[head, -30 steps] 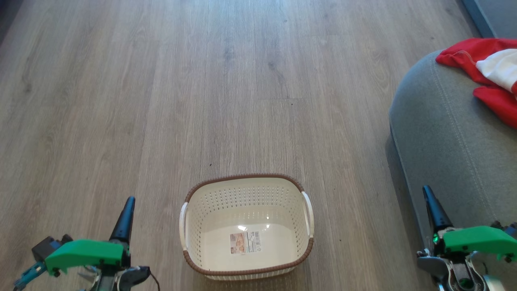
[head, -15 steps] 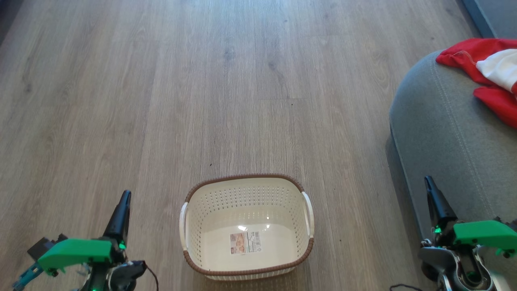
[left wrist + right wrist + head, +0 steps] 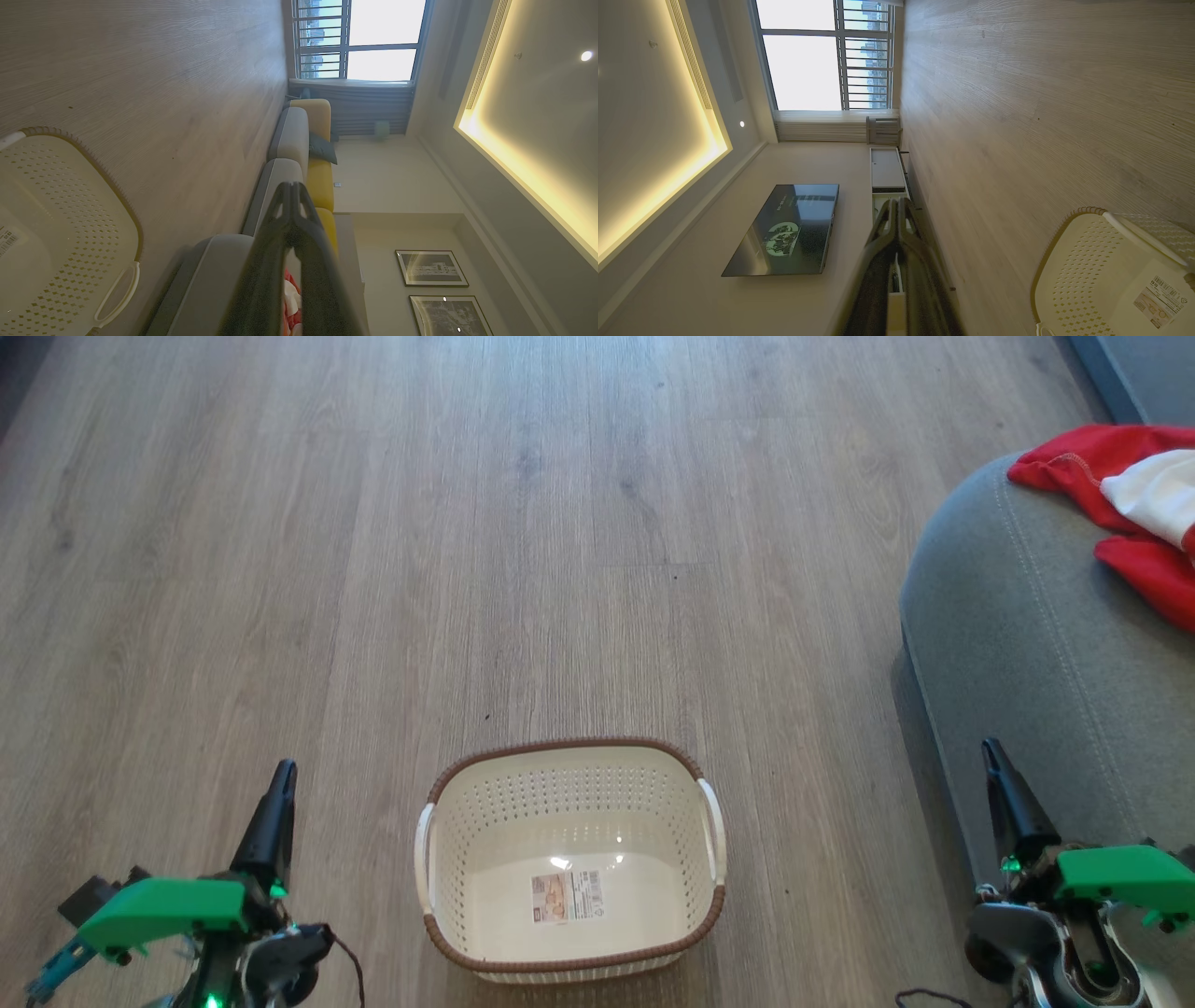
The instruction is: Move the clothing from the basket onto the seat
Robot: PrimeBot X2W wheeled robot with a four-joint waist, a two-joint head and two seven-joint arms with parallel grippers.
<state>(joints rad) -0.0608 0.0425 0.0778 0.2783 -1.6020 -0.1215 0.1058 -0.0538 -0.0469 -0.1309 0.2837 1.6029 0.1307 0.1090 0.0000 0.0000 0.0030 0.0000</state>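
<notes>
The cream basket (image 3: 569, 779) with a brown rim stands on the wood floor at the bottom centre, with only a label sticker inside. Red and white clothing (image 3: 1125, 495) lies on the grey seat (image 3: 1018, 644) at the right. My left gripper (image 3: 283, 770) is at the lower left, left of the basket, shut with nothing in it. My right gripper (image 3: 990, 747) is at the lower right, over the seat's front edge, also shut and holding nothing. In the left wrist view the basket (image 3: 56, 196) lies at the left and the fingertips (image 3: 292, 186) meet. In the right wrist view the basket (image 3: 1087, 261) is at the lower right.
Wood floor (image 3: 523, 523) stretches ahead of the basket. The right wrist view shows a wall television (image 3: 789, 228) and a low white cabinet (image 3: 885, 170). The left wrist view shows a yellow and grey sofa (image 3: 299, 140) running toward a window (image 3: 369, 37).
Both grippers have slid slightly outward and up the head view: the left one to the left, the right one to the right. Basket, clothing and seat have not moved.
</notes>
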